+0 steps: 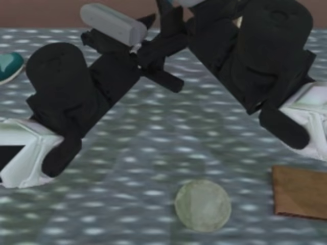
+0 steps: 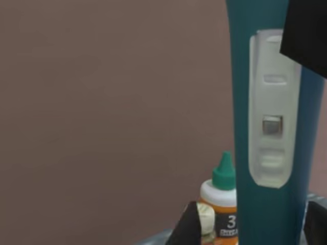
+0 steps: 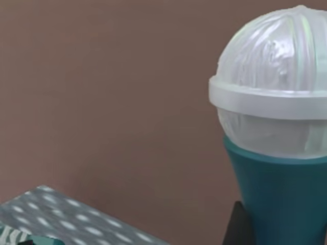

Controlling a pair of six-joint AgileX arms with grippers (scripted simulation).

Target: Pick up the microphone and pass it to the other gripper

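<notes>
Microphone (image 2: 265,127) fills the frame's right part, upright: teal handle with a white switch strip (image 2: 272,109) facing the camera, small grey slider midway. A black shape (image 2: 306,30) overlaps its upper edge. Behind, lower down, orange sauce bottle (image 2: 221,206) with green cone cap, white collar, dark label. Plain brown wall (image 2: 102,102) behind.

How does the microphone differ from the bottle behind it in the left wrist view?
The microphone has a teal handle with a white switch strip; the bottle is white and orange with a green pointed cap. The microphone is close to the camera and spans the full height of the view; the bottle is farther off and partly hidden behind it. Both stand upright.
</notes>
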